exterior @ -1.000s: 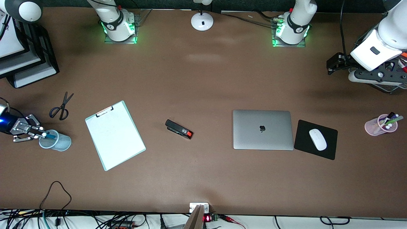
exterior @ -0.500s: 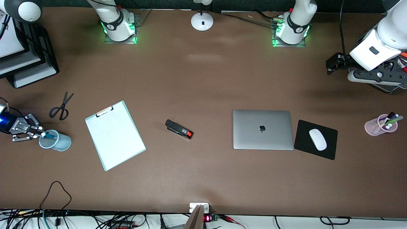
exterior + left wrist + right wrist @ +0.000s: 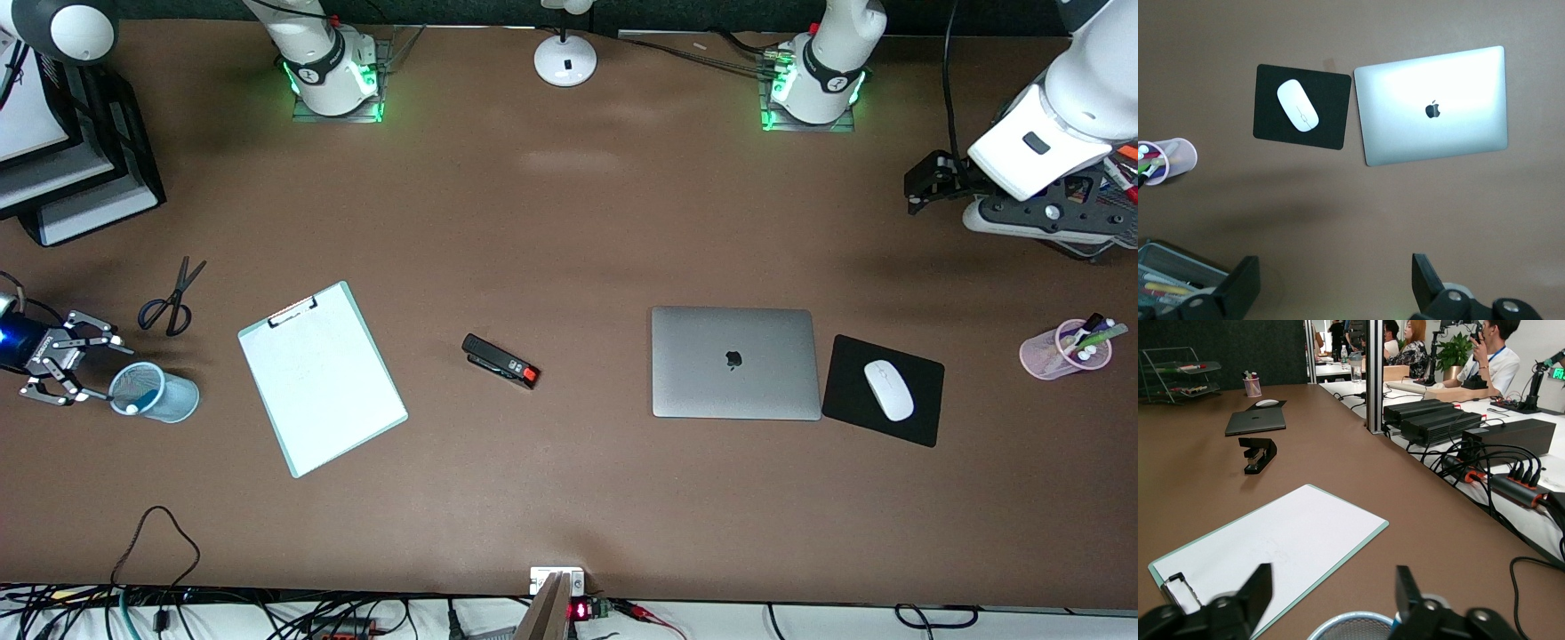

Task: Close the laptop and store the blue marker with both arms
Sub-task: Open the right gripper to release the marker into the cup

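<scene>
The two arms are big, white and smooth, with round dark grey joints. Each base glows green and has a black ring with a small mark. The left gripper (image 3: 925, 182) is black and boxy, with a black cable above it. The right gripper (image 3: 67, 369) is dark metal, with a blue light.

Right gripper (image 3: 1331, 597) fingers (image 3: 1258, 590) spread wide, empty; round light-blue mesh cup's rim (image 3: 1353, 625) sits between them.
</scene>
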You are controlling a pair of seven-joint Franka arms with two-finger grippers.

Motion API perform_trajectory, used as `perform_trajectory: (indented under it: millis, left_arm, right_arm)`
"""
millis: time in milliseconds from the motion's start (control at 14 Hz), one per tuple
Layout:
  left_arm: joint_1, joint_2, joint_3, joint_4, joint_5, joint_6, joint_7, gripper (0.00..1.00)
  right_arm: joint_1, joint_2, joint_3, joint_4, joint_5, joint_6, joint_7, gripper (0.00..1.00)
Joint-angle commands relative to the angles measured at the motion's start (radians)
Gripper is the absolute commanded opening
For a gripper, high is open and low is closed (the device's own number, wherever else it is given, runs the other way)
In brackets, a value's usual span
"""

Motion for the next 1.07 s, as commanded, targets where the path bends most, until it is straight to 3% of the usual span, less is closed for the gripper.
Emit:
perform_trajectory:
  millis: [0,286,1000]
  left_arm:
    - [0.001,0.02,0.001,0.037,-0.014,0.0,0.017,1.0]
    - [-0.001,0.02,-0.002,0.04,-0.016,-0.008,0.006,1.0]
    - [-0.001,0.018,-0.007,0.04,-0.017,-0.013,0.004,1.0]
  right_arm:
    - [-0.005,-0.002,0.003,0.024,0.007,-0.018,0.06,1.0]
    - [0.012,-0.054,0.005,0.022,-0.066,-0.015,0.213,1.0]
    - [0.219,-0.288,0.003,0.021,-0.442,0.081,0.871,1.0]
